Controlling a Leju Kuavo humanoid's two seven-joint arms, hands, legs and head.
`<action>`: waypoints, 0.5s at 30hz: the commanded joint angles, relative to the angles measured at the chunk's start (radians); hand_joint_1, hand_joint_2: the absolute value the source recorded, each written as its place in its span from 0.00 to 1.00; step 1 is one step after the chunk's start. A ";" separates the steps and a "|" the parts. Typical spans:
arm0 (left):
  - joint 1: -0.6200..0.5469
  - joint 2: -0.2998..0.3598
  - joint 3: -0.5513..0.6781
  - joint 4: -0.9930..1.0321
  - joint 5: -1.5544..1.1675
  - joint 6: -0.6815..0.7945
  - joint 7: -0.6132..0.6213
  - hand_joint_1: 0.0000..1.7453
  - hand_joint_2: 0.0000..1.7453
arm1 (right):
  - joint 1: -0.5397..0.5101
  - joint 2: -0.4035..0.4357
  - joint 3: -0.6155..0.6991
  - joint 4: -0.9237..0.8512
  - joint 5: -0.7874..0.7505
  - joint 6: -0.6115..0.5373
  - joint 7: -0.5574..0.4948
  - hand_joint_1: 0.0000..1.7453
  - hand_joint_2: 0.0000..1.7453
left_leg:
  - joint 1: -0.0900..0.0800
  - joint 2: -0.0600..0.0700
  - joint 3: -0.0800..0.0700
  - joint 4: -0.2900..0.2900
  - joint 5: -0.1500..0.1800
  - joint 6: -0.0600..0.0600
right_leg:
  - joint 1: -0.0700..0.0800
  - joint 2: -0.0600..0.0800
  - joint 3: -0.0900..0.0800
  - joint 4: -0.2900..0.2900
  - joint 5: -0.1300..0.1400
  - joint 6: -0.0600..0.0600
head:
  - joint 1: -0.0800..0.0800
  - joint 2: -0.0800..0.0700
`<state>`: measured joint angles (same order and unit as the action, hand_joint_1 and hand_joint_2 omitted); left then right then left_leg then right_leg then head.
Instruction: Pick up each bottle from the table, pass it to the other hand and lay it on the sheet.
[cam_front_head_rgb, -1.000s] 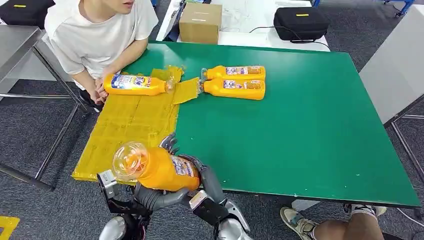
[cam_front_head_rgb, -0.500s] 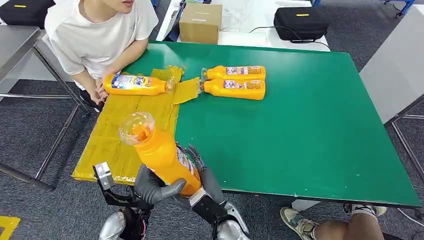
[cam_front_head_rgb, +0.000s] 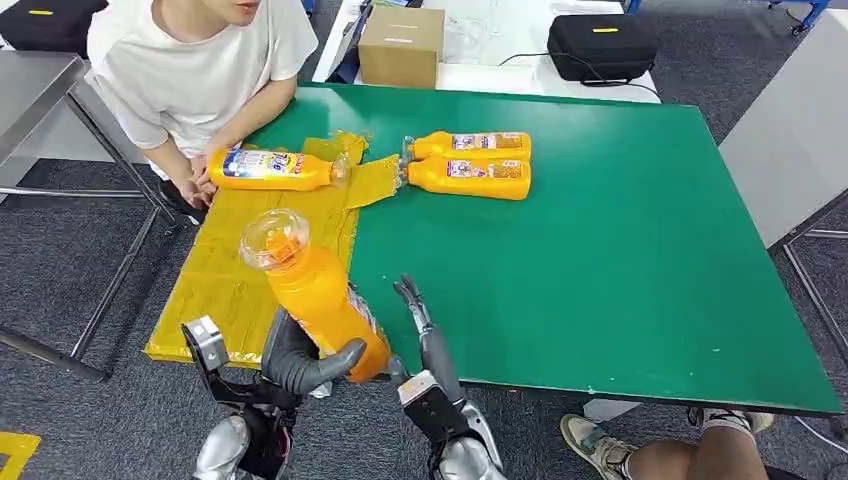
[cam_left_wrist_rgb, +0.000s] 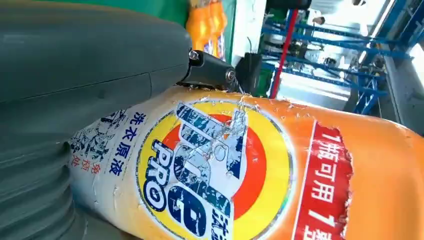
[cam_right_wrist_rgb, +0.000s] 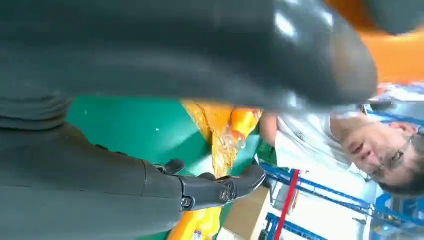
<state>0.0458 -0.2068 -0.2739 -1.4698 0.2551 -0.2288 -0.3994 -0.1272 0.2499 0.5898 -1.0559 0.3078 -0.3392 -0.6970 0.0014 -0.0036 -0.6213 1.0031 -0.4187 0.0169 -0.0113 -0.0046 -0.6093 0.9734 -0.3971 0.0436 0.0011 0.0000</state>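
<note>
Nearest the robot, the left hand (cam_front_head_rgb: 300, 358) is gripping the lower body of an orange bottle (cam_front_head_rgb: 312, 292), holding it tilted, with its clear cap end leaning up and away over the near part of the yellow sheet (cam_front_head_rgb: 235, 262). In the left wrist view the label is pressing right against the grey palm, so the grasp looks firm. Just beside it, the right hand (cam_front_head_rgb: 420, 335) is standing released, its fingers (cam_front_head_rgb: 410, 297) apart and stretched forward with nothing between them; it is near the bottle's base, but whether it is touching cannot be told. By that, the pass between hands looks finished for this bottle, and laying it down on the sheet is the step in hand.

Farther out, a second bottle (cam_front_head_rgb: 270, 168) is lying on its side on the far end of the sheet, where a seated person's hand (cam_front_head_rgb: 197, 182) is resting by its base; that one appears done. Beyond the sheet's crumpled corner, two more bottles (cam_front_head_rgb: 468, 164) are lying side by side and touching on the green tabletop (cam_front_head_rgb: 600, 260), waiting to be picked up. So roughly one bottle is placed, one is about to be laid, and two are left.
</note>
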 joint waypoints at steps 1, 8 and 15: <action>-0.099 0.108 0.128 0.110 -0.453 0.276 0.003 1.00 1.00 | 0.074 -0.057 -0.019 -0.141 -0.083 -0.126 -0.001 0.00 0.00 | 0.001 -0.001 0.007 -0.002 -0.002 -0.001 | 0.001 -0.001 0.007 -0.001 -0.003 -0.002 | 0.000 0.000; -0.206 0.145 0.240 0.239 -0.765 0.402 0.023 0.96 1.00 | 0.079 -0.065 -0.049 -0.221 -0.126 -0.200 -0.001 0.00 0.00 | 0.001 -0.001 0.005 -0.001 -0.001 -0.001 | 0.001 -0.001 0.005 0.000 -0.002 -0.002 | 0.000 0.000; -0.343 0.197 0.206 0.519 -1.050 0.452 0.096 0.95 1.00 | 0.061 -0.052 -0.032 -0.184 -0.144 -0.165 -0.001 0.00 0.00 | 0.000 -0.002 0.005 -0.002 0.001 -0.001 | 0.000 -0.002 0.005 -0.001 -0.001 -0.001 | 0.000 0.000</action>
<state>-0.1209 -0.0862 -0.0737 -1.2964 -0.6468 0.2056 -0.3434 -0.0480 0.2132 0.5631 -1.2474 0.1828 -0.5322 -0.6977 0.0015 -0.0036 -0.6212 1.0030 -0.4179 0.0167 -0.0113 -0.0046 -0.6091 0.9737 -0.3969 0.0435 0.0011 0.0000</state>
